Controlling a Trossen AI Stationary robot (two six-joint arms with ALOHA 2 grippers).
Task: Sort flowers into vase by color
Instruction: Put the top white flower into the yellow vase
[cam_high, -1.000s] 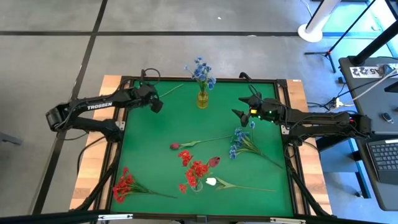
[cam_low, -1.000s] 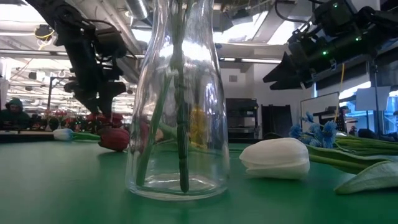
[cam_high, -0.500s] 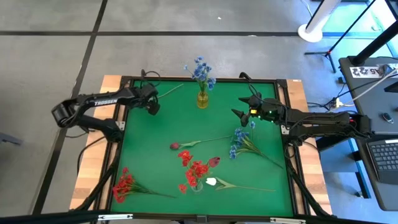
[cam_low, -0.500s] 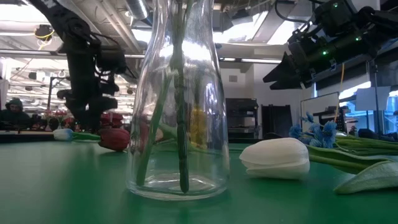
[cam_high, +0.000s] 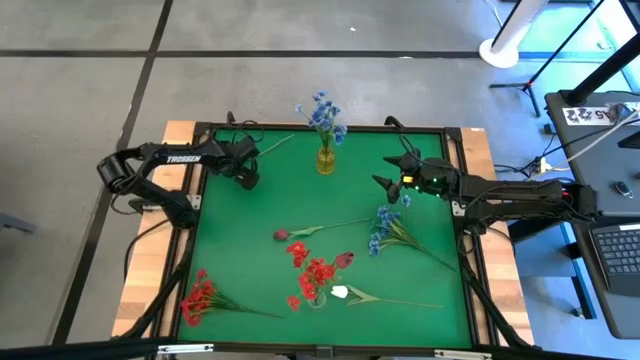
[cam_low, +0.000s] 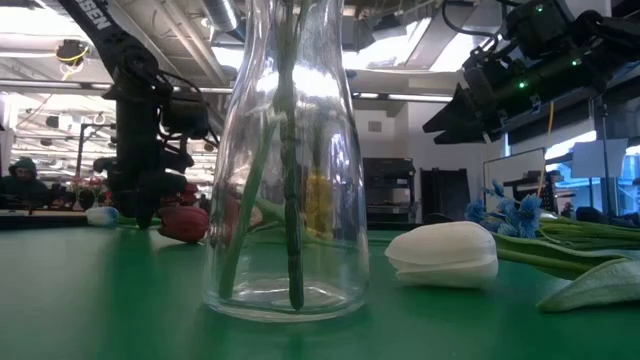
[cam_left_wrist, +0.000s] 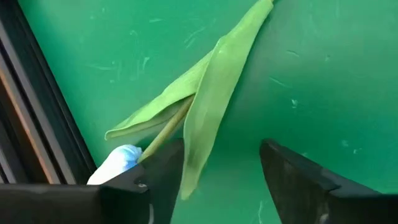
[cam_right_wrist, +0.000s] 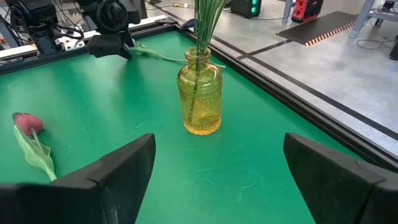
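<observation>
Clear glass vase (cam_low: 285, 160) holds red stems near me; loose flowers (cam_high: 385, 228) lie mid-mat. Far corner: my left gripper (cam_left_wrist: 217, 180), fingers parted, straddles the white tulip's leaf (cam_left_wrist: 211, 99) for a pickup. Right gripper (cam_right_wrist: 214, 177) waits, spread wide, facing the amber vase (cam_right_wrist: 199, 93).

A green tabletop (cam_high: 240, 250) in a black frame sits on a wooden base (cam_high: 145, 270). Past its right edge stand a dark desk with a laptop (cam_high: 620, 250) and a white pole base (cam_high: 500, 50). A person (cam_low: 20, 180) shows far behind.
</observation>
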